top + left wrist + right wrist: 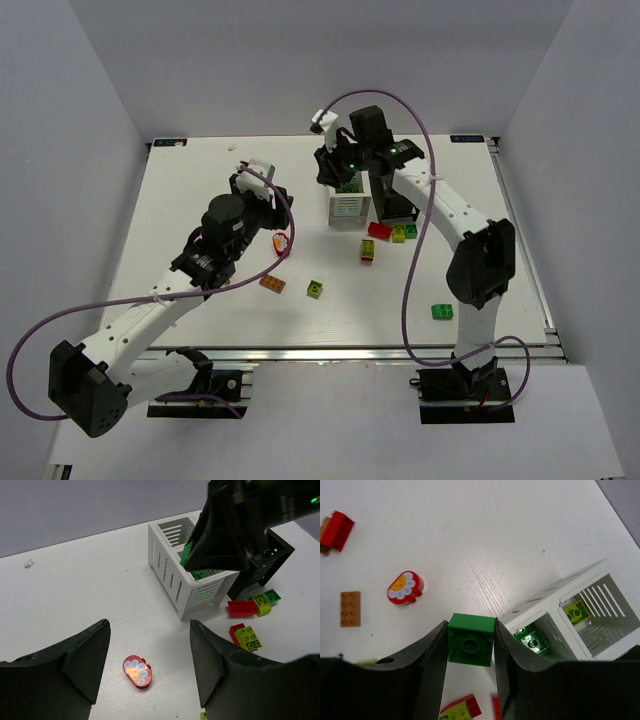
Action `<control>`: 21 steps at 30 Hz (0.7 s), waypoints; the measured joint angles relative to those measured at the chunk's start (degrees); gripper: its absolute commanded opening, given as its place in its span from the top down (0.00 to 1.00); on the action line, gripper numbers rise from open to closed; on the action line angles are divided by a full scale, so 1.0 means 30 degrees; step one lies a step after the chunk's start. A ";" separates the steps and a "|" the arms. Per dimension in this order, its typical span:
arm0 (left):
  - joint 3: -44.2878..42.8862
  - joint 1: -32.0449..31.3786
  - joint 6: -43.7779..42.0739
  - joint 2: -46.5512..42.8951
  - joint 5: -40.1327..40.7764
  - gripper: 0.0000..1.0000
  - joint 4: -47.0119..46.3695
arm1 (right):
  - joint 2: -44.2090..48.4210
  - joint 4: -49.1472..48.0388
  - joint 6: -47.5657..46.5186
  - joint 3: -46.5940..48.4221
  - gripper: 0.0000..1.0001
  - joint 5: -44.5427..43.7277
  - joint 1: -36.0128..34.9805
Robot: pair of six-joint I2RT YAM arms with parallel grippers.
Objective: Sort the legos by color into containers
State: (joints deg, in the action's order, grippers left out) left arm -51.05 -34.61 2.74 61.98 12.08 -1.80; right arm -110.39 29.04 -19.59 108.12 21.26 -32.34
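Where walled in white, white table (200, 200); upper centre, black container (395, 208) half hidden by right gripper (470, 630) pinching green lego (471, 645); left gripper (149, 630) agape.

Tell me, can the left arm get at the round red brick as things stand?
Probably yes. The left gripper hangs open high over the round red brick, and nothing lies between them. The brick lies alone; the white box stands well aside.

Green brick (471, 646), white slatted box (170, 577), black box (260, 575), red rounded piece (136, 671) with white-dotted face, orange plate (350, 609)
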 measured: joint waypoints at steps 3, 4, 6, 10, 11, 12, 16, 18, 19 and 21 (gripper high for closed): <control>0.0000 0.0000 0.0000 -0.0036 0.0000 0.26 0.0007 | -0.1202 -0.0015 0.0335 0.0430 1.00 -0.1421 -0.0015; 0.0000 0.0000 0.0000 -0.0051 -0.0007 0.26 0.0015 | -0.1486 0.0015 0.0437 0.0430 1.00 -0.2004 -0.0015; 0.0000 0.0000 0.0000 -0.0073 -0.0007 0.26 0.0007 | -0.1836 0.0022 0.0612 0.0415 1.00 -0.2914 -0.0007; 0.0000 0.0000 -0.0007 -0.0189 -0.0007 0.26 0.0007 | -0.1902 -0.0117 0.0969 0.0408 1.00 -0.4153 0.0131; 0.0000 0.0000 -0.0007 -0.0219 -0.0007 0.26 0.0000 | -0.1902 -0.0175 0.1005 0.0401 1.00 -0.4328 0.0182; 0.0000 0.0000 -0.0015 -0.0226 -0.0007 0.26 0.0007 | -0.1902 -0.0182 0.1049 0.0350 0.99 -0.4510 0.0255; 0.0000 0.0000 -0.0058 -0.0226 -0.0007 0.26 0.0007 | -0.1902 -0.0153 0.1282 0.0146 0.86 -0.4590 0.0787; 0.0000 0.0000 -0.0066 -0.0226 -0.0007 0.26 0.0007 | -0.1902 -0.0153 0.1392 0.0138 0.84 -0.4532 0.1122; 0.0000 0.0000 -0.0073 -0.0226 -0.0007 0.26 0.0007 | -0.1902 -0.0138 0.1413 0.0138 0.83 -0.4517 0.1290; 0.0000 0.0000 -0.0073 -0.0226 -0.0007 0.26 0.0007 | -0.1938 -0.0138 0.1464 0.0153 0.71 -0.4473 0.1566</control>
State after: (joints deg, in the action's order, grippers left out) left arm -51.05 -34.61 2.52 61.30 12.05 -1.78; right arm -116.20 28.62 -15.20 108.57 7.84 -27.64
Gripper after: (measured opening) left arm 0.742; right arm 0.430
